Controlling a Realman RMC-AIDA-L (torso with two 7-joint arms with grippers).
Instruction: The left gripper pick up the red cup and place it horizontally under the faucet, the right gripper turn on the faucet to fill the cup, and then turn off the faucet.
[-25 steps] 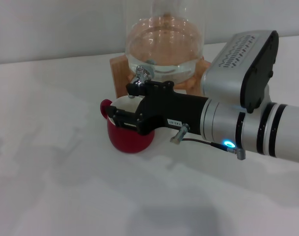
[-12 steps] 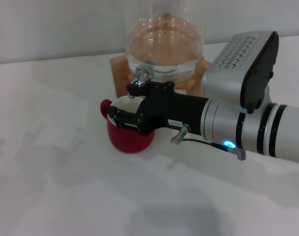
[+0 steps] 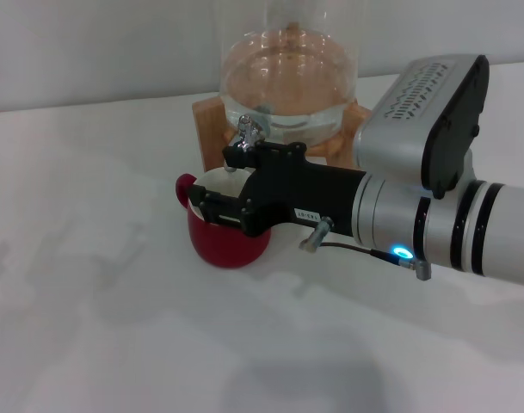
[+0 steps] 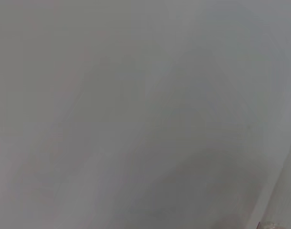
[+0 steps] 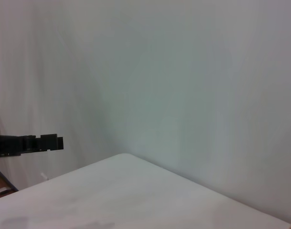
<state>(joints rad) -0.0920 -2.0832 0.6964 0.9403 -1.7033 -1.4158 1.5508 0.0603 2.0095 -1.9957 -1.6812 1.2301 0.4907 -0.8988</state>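
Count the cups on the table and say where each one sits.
1. The red cup stands upright on the table, just below the faucet, partly covered by the right gripper. Another could be hidden behind the arm.

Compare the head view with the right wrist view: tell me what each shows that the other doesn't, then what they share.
Only the head view shows the work itself: the red cup standing on the white table beneath the faucet of the glass dispenser on its wooden stand, with the right gripper reaching over the cup to the faucet. Only the right wrist view shows the table's far corner. Both share the white table surface and a bare grey wall. The left gripper appears only in the right wrist view.
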